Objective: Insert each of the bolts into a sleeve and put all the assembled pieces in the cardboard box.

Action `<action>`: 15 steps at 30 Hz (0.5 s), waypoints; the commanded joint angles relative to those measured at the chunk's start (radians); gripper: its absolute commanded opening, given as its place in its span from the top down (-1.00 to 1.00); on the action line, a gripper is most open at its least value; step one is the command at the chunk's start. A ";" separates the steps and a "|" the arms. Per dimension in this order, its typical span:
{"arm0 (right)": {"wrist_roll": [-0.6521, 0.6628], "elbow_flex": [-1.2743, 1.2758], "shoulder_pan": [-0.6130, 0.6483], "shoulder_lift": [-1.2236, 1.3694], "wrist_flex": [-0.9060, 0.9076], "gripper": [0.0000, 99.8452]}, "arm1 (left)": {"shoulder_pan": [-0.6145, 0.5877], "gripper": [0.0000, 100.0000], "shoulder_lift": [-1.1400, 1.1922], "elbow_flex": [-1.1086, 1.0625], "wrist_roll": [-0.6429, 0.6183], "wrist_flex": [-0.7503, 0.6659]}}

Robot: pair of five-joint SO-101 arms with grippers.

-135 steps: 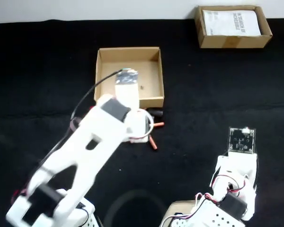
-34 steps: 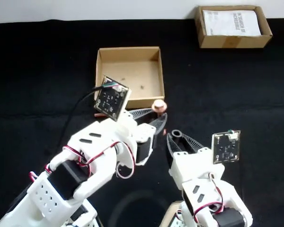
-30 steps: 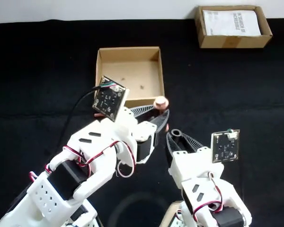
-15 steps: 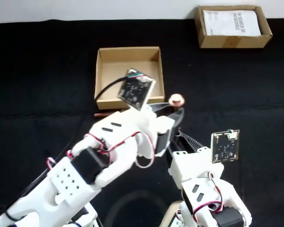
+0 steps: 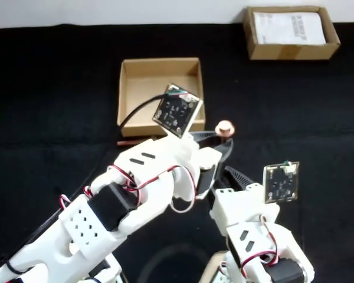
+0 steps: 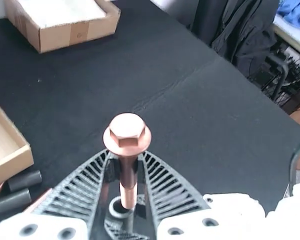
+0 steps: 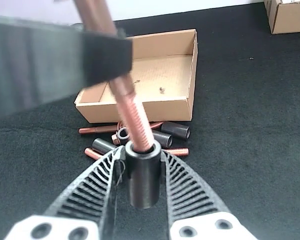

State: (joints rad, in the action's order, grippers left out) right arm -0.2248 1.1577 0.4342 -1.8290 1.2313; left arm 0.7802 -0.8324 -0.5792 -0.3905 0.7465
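Observation:
My left gripper is shut on a copper bolt, held upright with its hex head on top. The bolt's threaded shaft reaches down into the top of a black sleeve. My right gripper is shut on that sleeve and holds it upright above the black table. The open cardboard box lies just beyond both grippers. Several loose sleeves and bolts lie along its near wall.
A second cardboard box with a printed sheet inside stands at the far right corner. One loose bolt shows left of the left arm. Two loose sleeves lie beside the box corner. Black cloth stretches bare to the right.
My left arm has swung to the right with the bolt, bringing it over the sleeve held by the right gripper. The right arm has stayed still for the last second.

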 commanded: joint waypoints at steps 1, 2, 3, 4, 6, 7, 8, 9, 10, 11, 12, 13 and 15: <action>-0.002 -0.008 0.007 0.005 -0.025 0.98 | 0.007 0.98 -0.001 0.051 0.008 0.009; 0.000 -0.010 0.007 0.005 -0.025 0.98 | 0.007 0.98 -0.001 0.050 0.008 0.009; 0.000 -0.010 0.007 0.005 -0.025 0.98 | 0.007 0.98 -0.001 0.050 0.008 0.009; 0.000 -0.010 0.007 0.005 -0.025 0.98 | 0.007 0.98 0.002 0.050 0.008 0.009; 0.000 -0.012 0.007 0.005 -0.024 0.98 | 0.007 0.98 0.005 0.048 0.008 0.006; 0.000 -0.012 0.007 0.005 -0.024 0.98 | 0.007 0.98 0.005 0.048 0.008 0.005; 0.000 -0.012 0.007 0.005 -0.024 0.98 | 0.007 0.98 0.005 0.048 0.008 0.005; 0.000 -0.012 0.007 0.005 -0.022 0.98 | 0.007 0.98 0.005 0.048 0.008 0.005; 0.000 -0.012 0.007 0.005 -0.021 0.98 | 0.007 0.98 0.005 0.048 0.009 0.005; 0.000 -0.012 0.007 0.005 -0.019 0.98 | 0.007 0.98 0.007 0.048 0.009 0.005; 0.002 -0.012 0.007 0.005 -0.019 0.98 | 0.007 0.98 0.007 0.048 0.009 0.005; 0.003 -0.013 0.007 0.004 -0.019 0.98 | 0.007 0.98 0.007 0.048 0.018 0.005; 0.034 -0.013 0.007 0.002 -0.019 0.98 | 0.007 0.98 0.007 0.041 0.057 0.003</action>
State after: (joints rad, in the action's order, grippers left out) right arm -0.2248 1.1577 0.4358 -1.8290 1.2313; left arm 0.7787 -0.8278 -0.5792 -0.3705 0.7526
